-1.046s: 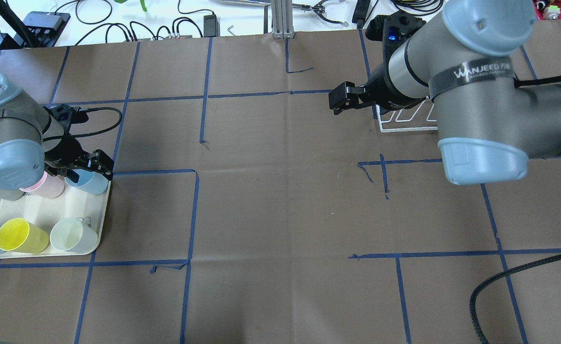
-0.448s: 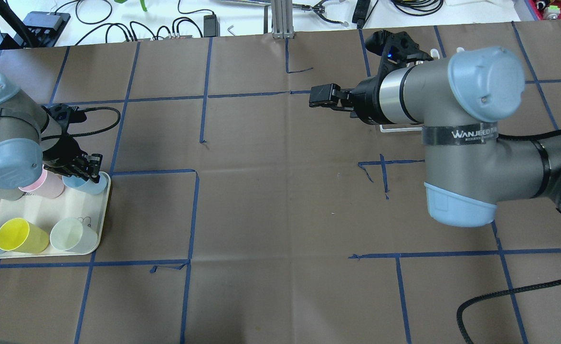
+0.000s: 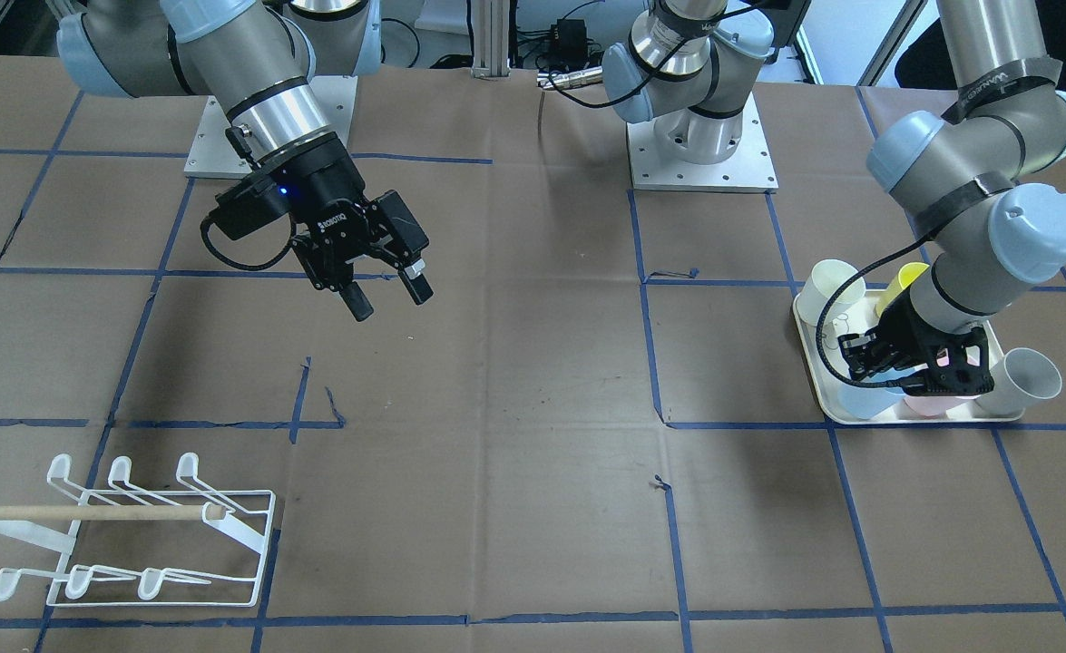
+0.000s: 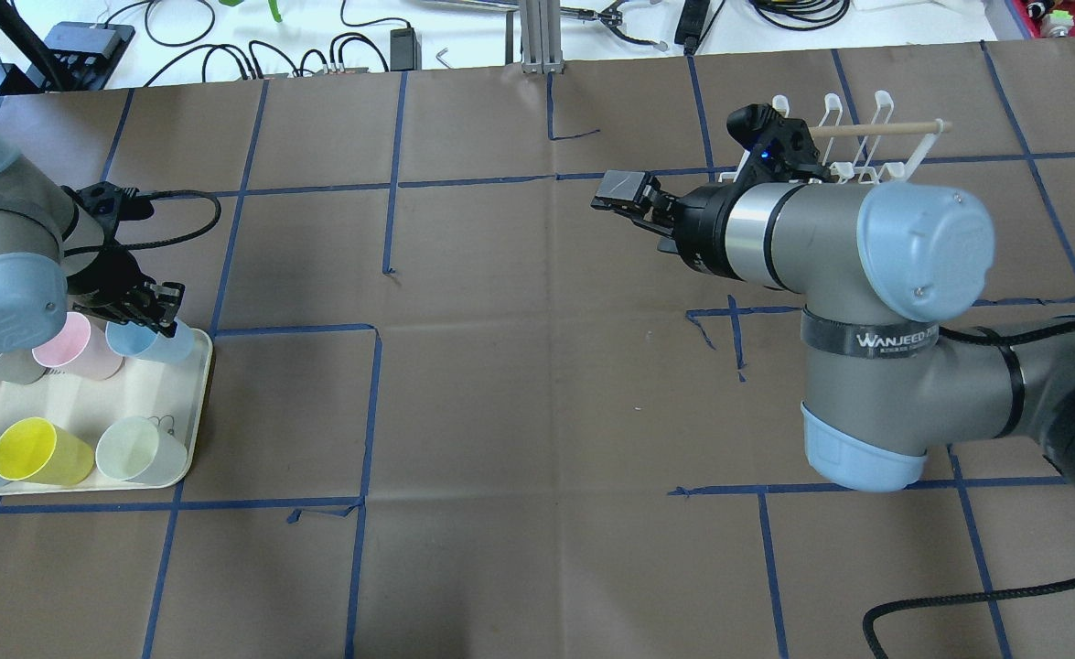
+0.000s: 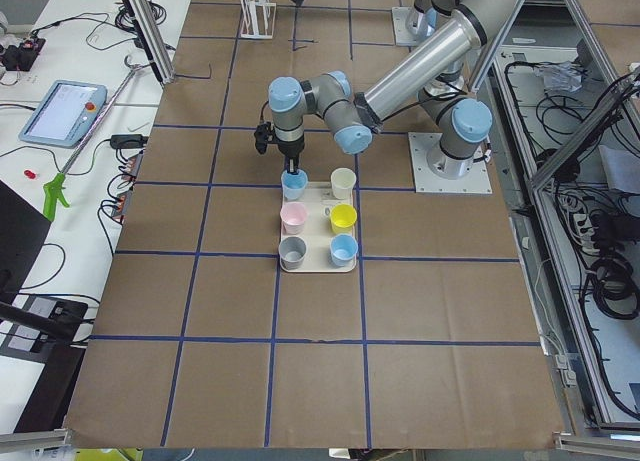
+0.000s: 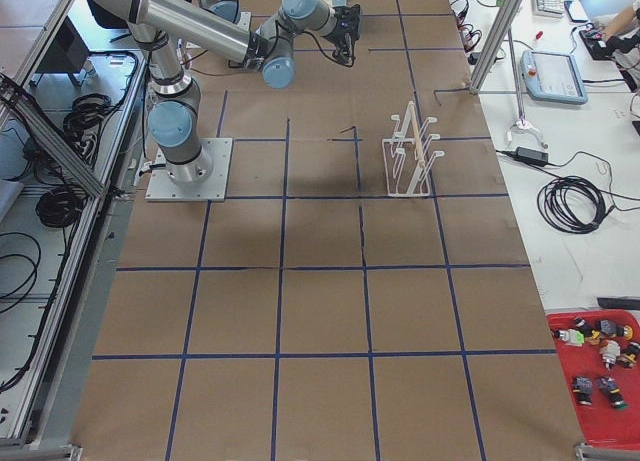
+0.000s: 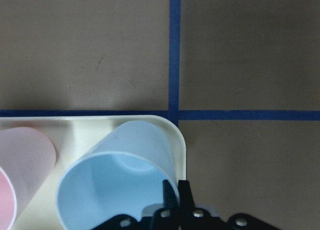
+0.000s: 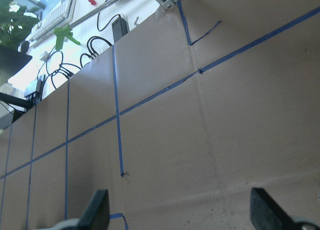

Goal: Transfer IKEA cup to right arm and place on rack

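Left jaws pinched on a blue cup's rim, right jaws gaping over bare table

So my left gripper had closed on the rim of the pale blue cup, a plain smooth tumbler, one finger inside the wall and one outside, with the cup in the tray corner right under the jaws. My right gripper hung spread wide, holding nothing. The white wire rack, six hooked prongs and one wooden dowel, sat ahead and to the right of those jaws. I counted six cups: two blue, one pink, yellow, grey and cream. The table was covered in brown paper gridded with blue tape, with cable-strewn benches around it.
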